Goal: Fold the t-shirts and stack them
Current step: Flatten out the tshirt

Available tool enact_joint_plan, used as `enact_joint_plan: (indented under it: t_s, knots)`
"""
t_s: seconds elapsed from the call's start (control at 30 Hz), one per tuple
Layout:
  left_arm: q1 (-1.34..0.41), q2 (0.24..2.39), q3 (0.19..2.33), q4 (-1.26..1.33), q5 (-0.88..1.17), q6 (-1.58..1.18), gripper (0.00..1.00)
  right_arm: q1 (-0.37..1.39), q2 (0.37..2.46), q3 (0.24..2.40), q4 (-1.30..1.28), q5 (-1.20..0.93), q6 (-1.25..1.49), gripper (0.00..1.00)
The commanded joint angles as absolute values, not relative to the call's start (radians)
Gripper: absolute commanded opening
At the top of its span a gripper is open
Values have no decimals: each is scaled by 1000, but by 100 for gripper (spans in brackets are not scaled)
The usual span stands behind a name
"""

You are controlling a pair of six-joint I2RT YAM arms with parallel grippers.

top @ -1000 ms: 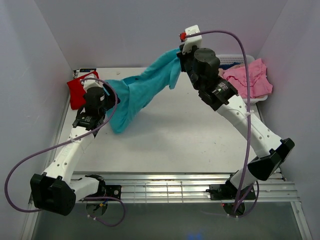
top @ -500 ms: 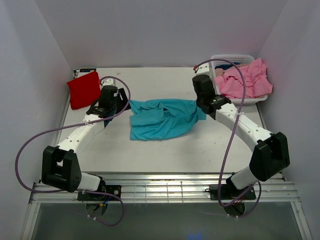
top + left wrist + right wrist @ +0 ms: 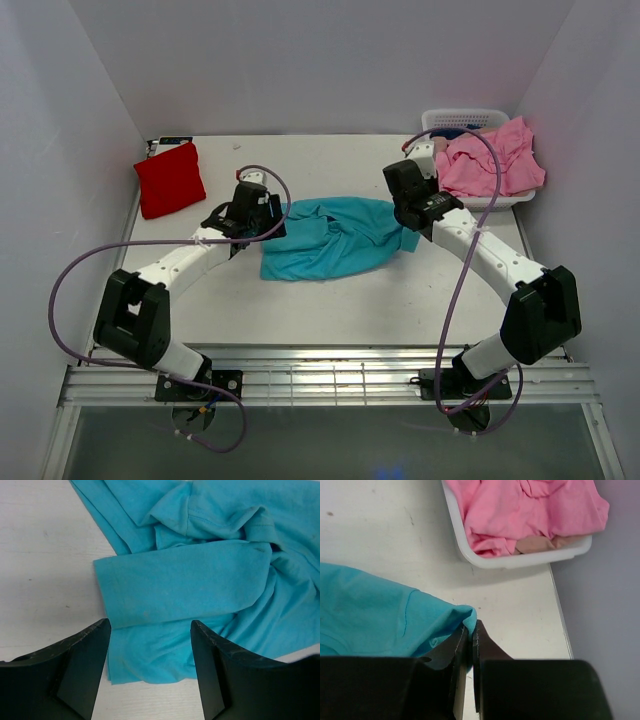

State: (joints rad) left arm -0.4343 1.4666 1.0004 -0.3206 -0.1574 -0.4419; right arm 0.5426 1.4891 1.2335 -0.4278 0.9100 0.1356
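Spreading comes first: the teal shirt (image 3: 335,237) lies bunched in the middle of the bench (image 3: 330,300), too rumpled to fold. Your right end effector (image 3: 470,626) is pinched together on the shirt's right corner, so use that grip as the anchor. Your left end effector (image 3: 150,625) hovers with its fingers wide apart above the shirt's left edge, holding nothing. Bring it down on a single layer at that edge, not on the heap. Close, then draw both arms apart low over the bench until the cloth goes flat. The likely risk is catching two layers and dragging the tangle along.

Only the top view shows you the red shirt (image 3: 168,178) folded at the far left corner, well apart, probably where the stack goes. The left wrist view adds a flat flap (image 3: 185,585) lying over creased folds. The right wrist view shows the pinch itself, with the pink shirts (image 3: 530,510) in the basket (image 3: 520,560) nearby.
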Motion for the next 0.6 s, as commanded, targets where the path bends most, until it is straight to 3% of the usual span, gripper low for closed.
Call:
enact_joint_plan:
  t_s: [0.0,0.27,0.4,0.47,0.57]
  knots:
    - [-451,1500,991,-278,-160,-469,76,537,1459,1230,-623,1020,277,8]
    - [-465,1589,1005,-213,-112,-472,76,535,1477,1193,-644,1003,304,10]
    - [-477,1618,1006,-170,-89,-477,76,537,1561,1239,-730,1022,357,54]
    - [-480,1641,1020,-164,-65,-482,76,538,1557,1252,-697,1005,325,60]
    - [-494,1661,1031,-147,-51,-485,76,538,1505,1226,-560,870,203,62]
